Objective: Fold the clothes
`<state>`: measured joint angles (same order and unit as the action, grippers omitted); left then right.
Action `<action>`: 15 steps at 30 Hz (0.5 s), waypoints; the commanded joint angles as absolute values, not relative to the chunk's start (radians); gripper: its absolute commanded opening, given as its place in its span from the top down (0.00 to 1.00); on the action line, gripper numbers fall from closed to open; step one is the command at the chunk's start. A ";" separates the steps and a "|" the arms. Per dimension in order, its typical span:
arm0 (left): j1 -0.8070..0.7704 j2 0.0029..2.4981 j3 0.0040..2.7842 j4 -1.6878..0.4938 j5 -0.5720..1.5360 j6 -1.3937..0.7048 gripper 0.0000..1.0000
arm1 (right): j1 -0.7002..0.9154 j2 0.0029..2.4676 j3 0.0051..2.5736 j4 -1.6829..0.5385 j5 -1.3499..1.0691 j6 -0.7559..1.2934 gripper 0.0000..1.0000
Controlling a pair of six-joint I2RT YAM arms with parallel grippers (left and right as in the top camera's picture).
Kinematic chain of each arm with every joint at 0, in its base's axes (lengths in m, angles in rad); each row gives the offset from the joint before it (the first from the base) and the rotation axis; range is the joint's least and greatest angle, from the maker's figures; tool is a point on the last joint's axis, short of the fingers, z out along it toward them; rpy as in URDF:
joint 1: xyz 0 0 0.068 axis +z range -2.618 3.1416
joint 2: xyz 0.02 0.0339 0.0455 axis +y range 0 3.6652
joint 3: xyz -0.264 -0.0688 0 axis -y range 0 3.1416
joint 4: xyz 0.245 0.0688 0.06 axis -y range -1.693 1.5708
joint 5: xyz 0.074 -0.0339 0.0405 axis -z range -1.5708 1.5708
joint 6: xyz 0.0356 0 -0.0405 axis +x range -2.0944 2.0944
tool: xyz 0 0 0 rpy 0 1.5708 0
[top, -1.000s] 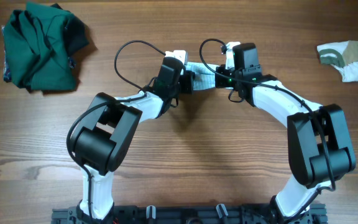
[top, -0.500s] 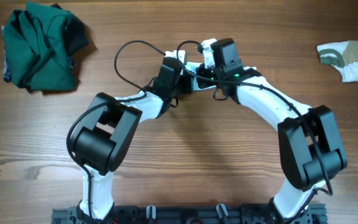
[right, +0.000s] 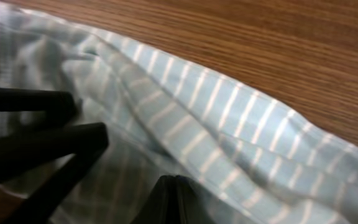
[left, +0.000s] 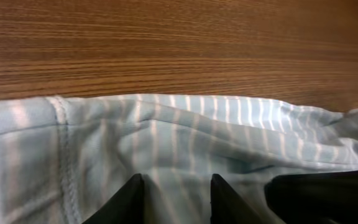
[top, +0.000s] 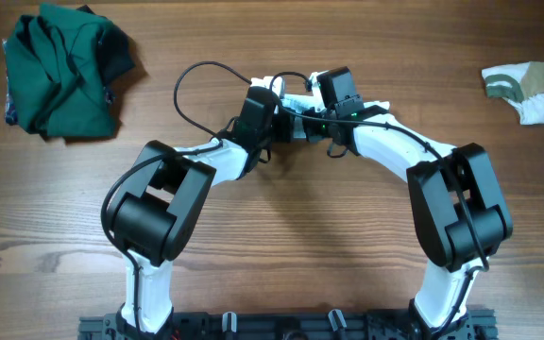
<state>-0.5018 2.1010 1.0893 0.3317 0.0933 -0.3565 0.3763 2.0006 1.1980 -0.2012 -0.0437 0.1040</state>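
1. Since a second ago the right gripper (right: 173,190) has swung left across the brown wooden table (top: 300,236). It now sits just beside the left gripper (left: 180,186), where before a stretch of cloth lay open between them. The white-and-black right arm (top: 385,142) has bent further in at the elbow.
2. The left arm (top: 206,156) and its gripper are where they were.
3. The small, pale blue-and-white finely striped garment (left: 185,130) of soft fabric lies on the table near the far middle, under both grippers. From overhead it is almost wholly hidden by them.
4. The left gripper's two dark fingers stand part-way apart. Striped cloth fills the gap and creases run into it, with the gripper part-open over the striped garment. A stitched seam runs down the cloth to the left of the fingers.
5. The right gripper's fingers are pressed together, with their tips against the striped garment. Whether a layer is pinched between them cannot be told.
6. The right wrist view shows the left gripper's fingers at the left edge, lying over the cloth.
7. The bigger, crumpled dark green garment (top: 59,71) lies at the far left corner and has not moved.
8. The small, bunched white-and-olive piece (top: 525,90) lies at the far right, also unmoved and well apart from both arms.
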 commanded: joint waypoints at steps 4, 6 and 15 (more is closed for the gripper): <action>-0.495 2.084 1.096 0.324 0.080 -0.351 0.66 | 0.310 2.025 1.209 -0.168 0.029 0.133 0.94; -0.495 2.084 1.096 0.324 0.080 -0.351 0.66 | 0.287 2.025 1.209 -0.163 0.027 0.133 0.94; -0.495 2.084 1.096 0.324 0.080 -0.351 0.65 | 0.241 2.078 1.209 -0.125 0.027 0.131 0.95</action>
